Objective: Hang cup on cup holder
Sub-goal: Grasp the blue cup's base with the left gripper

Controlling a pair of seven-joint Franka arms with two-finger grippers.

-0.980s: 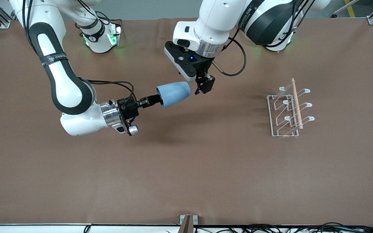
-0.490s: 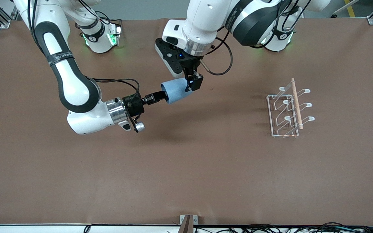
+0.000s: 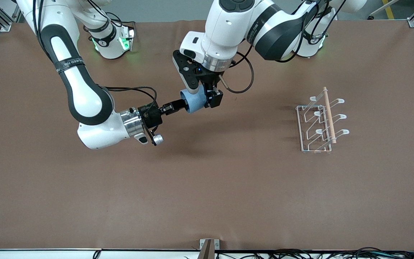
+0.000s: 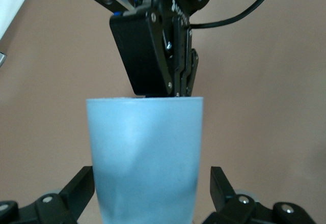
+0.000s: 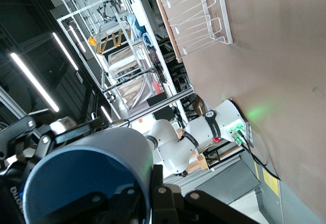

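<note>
**Cup held in the air between both grippers**

The cup [image 3: 195,101] is small, light blue and handleless, with a matte plastic surface and a slight taper. It lies on its side in the air over the middle of the bench [image 3: 207,187], toward the robots' bases.

The right gripper [image 3: 174,107] pinches the cup at its rim, one black finger inside the mouth, as the right wrist view shows [image 5: 91,178].

The left gripper [image 3: 208,98] comes down over the cup's closed end. In the left wrist view its jaws stand spread, one black finger [image 4: 76,191] on each side of the cup [image 4: 145,158] with a gap showing between finger and wall. The right gripper [image 4: 168,81] shows there above the cup's rim.

The cup holder [image 3: 320,120] is a white wire rack, rectangular base, looped prongs pointing up, with a pale wooden dowel [image 3: 329,115] across the top. It stands on the bench toward the left arm's end, well apart from the cup. Its prongs are bare.

The bench is covered in brown, matte sheeting. Cables [image 3: 300,253] run along its edge nearest the front camera.
</note>
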